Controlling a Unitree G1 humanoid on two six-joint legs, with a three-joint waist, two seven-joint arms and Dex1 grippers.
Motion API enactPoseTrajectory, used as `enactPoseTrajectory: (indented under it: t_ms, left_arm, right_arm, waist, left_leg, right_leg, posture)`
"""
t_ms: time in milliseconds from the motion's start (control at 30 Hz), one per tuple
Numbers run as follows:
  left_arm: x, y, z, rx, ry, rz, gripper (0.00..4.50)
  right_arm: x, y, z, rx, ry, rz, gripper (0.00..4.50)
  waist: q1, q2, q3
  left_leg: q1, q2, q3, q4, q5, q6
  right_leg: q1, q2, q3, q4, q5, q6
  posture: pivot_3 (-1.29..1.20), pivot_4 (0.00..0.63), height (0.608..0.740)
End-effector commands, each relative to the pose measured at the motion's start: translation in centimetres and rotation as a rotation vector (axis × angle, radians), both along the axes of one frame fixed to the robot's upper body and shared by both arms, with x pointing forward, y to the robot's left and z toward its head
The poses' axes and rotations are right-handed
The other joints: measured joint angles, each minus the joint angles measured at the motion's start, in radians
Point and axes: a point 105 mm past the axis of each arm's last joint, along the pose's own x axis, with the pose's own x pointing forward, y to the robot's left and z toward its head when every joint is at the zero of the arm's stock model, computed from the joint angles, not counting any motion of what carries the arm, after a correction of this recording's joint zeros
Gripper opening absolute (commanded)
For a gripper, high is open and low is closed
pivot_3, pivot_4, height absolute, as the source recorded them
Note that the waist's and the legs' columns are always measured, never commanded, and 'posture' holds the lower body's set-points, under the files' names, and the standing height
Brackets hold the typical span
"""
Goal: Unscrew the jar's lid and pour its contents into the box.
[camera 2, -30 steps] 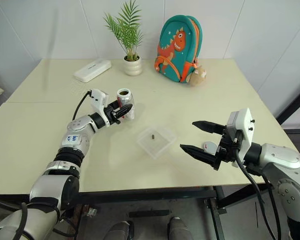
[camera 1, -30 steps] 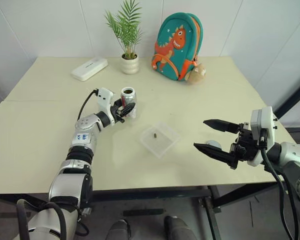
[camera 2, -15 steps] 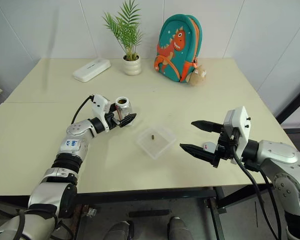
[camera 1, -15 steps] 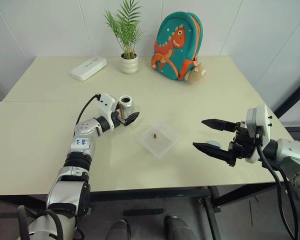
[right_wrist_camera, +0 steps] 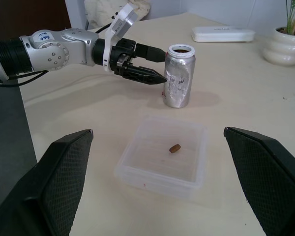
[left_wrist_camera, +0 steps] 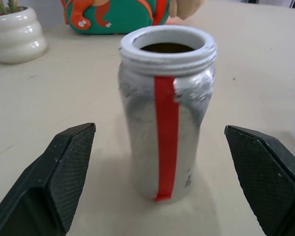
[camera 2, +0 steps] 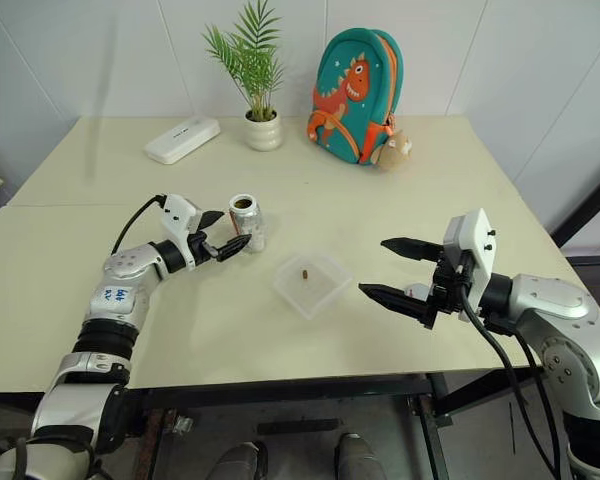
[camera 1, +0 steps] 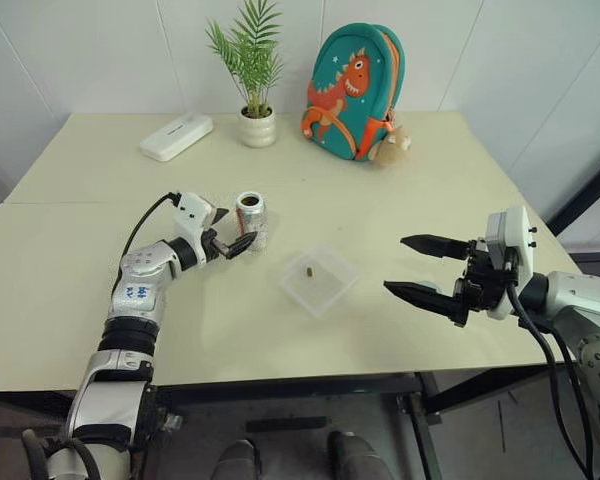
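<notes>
- Left tool (camera 1: 232,241) has its two black fingers spread apart, with nothing between them; it sits just beside the jar (camera 1: 251,218), on the side toward the tabletop's left edge, fingertips close to the jar's wall but apart from it.
- Right tool (camera 1: 417,267) hangs over the right part of the tabletop (camera 1: 100,290), nearer the front edge, fingers wide apart and pointing toward the box (camera 1: 319,279); it carries nothing.
- The jar stands upright on the tabletop, about midway between front and back edges and left of centre. Its mouth is uncovered, and in the left wrist view the white threaded rim (left_wrist_camera: 168,45) and the red stripe (left_wrist_camera: 166,135) running down its side are plain.
- The box lies flat near the tabletop's middle, toward the front edge and to the right of the jar, a short gap between them.
- One small brown pellet, the contents (right_wrist_camera: 175,148), lies on the floor of the box.
- A small pale rounded thing shows just behind the right tool's lower finger; I cannot tell what it is.
- Along the back edge stand a white ribbed pot with a green plant (camera 1: 254,80) and a teal backpack (camera 1: 354,90) with an orange dinosaur print, a tan plush toy (camera 1: 391,147) resting against the backpack's lower right.
- A flat white oblong case (camera 1: 176,136) lies near the back left corner.
</notes>
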Motion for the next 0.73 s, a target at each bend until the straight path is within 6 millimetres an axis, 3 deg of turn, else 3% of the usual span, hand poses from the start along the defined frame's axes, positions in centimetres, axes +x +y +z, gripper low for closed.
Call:
enactPoseTrajectory:
  t_ms: [33,200,300,333,433,533,733]
  left_arm:
    - [-1.1,0.7,1.5,0.044,-0.037,-0.013,4.48]
    - [-3.6,2.0,1.1,0.112,0.009,-0.081,4.48]
    - [-6.1,3.3,2.2,0.106,0.022,-0.18,4.48]
    - [-6.8,3.6,2.6,0.109,0.018,-0.209,4.48]
    - [-8.5,5.3,4.0,0.08,-0.003,-0.265,4.48]
    - [-9.3,7.4,5.1,0.049,-0.021,-0.277,4.48]
    - [-10.1,9.1,5.8,0.054,-0.045,-0.278,4.48]
  right_arm:
    - [-0.1,0.0,0.8,-0.007,-0.044,0.015,4.5]
    - [-0.1,-0.5,1.0,-0.023,-0.036,0.022,4.5]
    - [0.2,-0.9,1.2,-0.046,-0.037,0.012,4.5]
    - [0.3,-1.2,1.3,-0.054,-0.04,0.007,4.5]
    - [0.8,-1.4,1.8,-0.068,-0.057,-0.005,4.5]
    - [0.6,-1.1,2.2,-0.072,-0.055,0.013,4.5]
    - [0.3,-1.6,2.3,-0.09,-0.046,0.018,4.5]
  waist:
    - [-0.001,0.0,0.0]
    - [-0.008,0.0,0.0]
    - [-0.012,0.0,0.0]
    - [-0.017,0.0,0.0]
    - [-0.023,0.0,0.0]
    - [-0.025,0.0,0.0]
    - [-0.023,0.0,0.0]
  left_leg:
    - [0.0,0.0,0.0,0.0,0.0,0.0]
    - [0.0,0.001,0.0,-0.002,0.0,0.0]
    - [0.0,0.001,0.0,-0.003,0.0,0.0]
    - [0.0,0.002,0.0,-0.004,-0.001,0.0]
    - [0.001,0.002,0.001,-0.006,-0.001,0.0]
    - [0.002,0.003,0.002,-0.007,-0.001,0.0]
    - [0.003,0.003,0.003,-0.01,-0.001,0.0]
  right_leg:
    - [0.0,0.0,0.0,0.0,0.0,0.0]
    - [0.0,0.0,-0.001,-0.001,0.0,0.0]
    - [-0.001,0.0,-0.001,-0.002,-0.001,-0.003]
    - [-0.001,-0.001,-0.001,-0.002,-0.007,-0.014]
    - [-0.001,-0.001,-0.002,-0.003,-0.007,-0.015]
    - [-0.001,-0.001,-0.002,-0.003,-0.008,-0.016]
    - [-0.001,-0.001,-0.002,-0.005,-0.009,-0.017]
  posture:
    - [0.0,0.15,0.74]
    - [0.0,0.15,0.74]
    - [0.0,0.15,0.74]
    - [0.0,0.15,0.74]
    - [0.0,0.15,0.74]
    - [0.0,0.15,0.74]
    - [0.0,0.15,0.74]
